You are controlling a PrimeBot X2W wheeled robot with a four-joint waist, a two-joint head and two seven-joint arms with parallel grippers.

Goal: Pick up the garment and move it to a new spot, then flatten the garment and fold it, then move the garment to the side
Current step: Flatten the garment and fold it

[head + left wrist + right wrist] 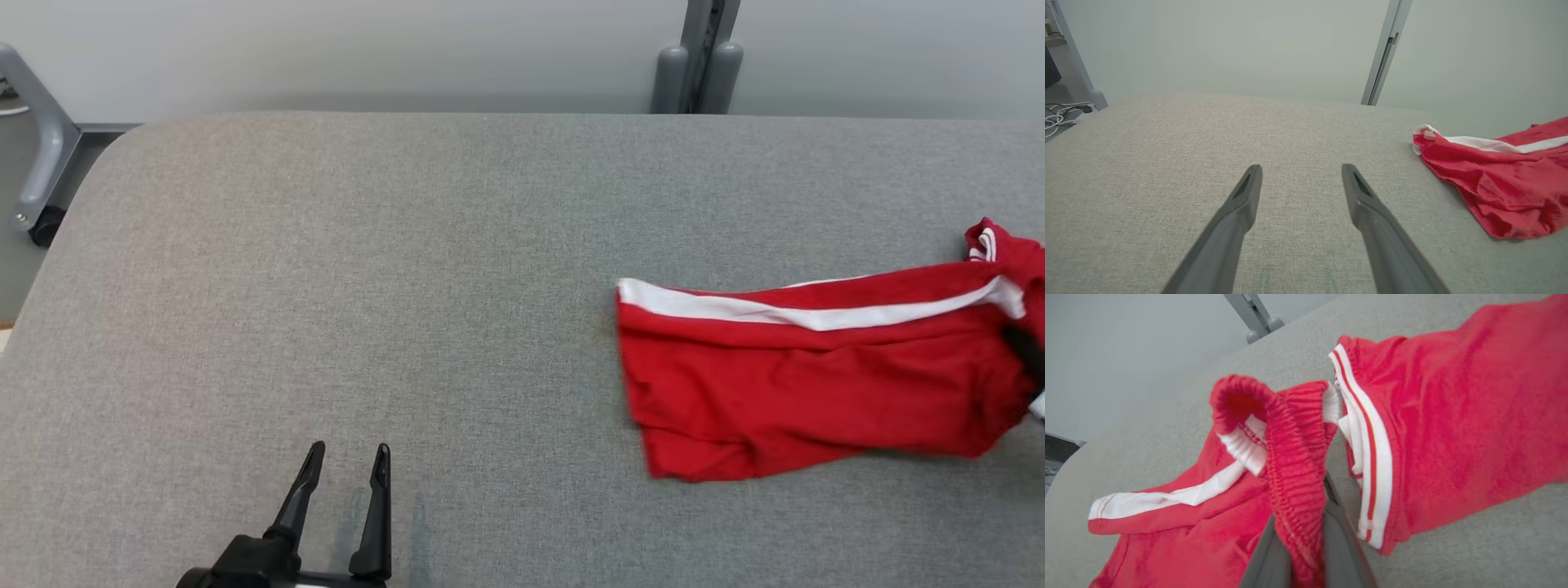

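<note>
Right hand clamped on the ribbed waistband of red shorts, shorts lying at 3 o'clock on the grey tabletop, left hand at 7 o'clock, fingers spread wide, holding nothing

A bare lab room: grey padded table, plain wall, metal post, loose cables.
</note>
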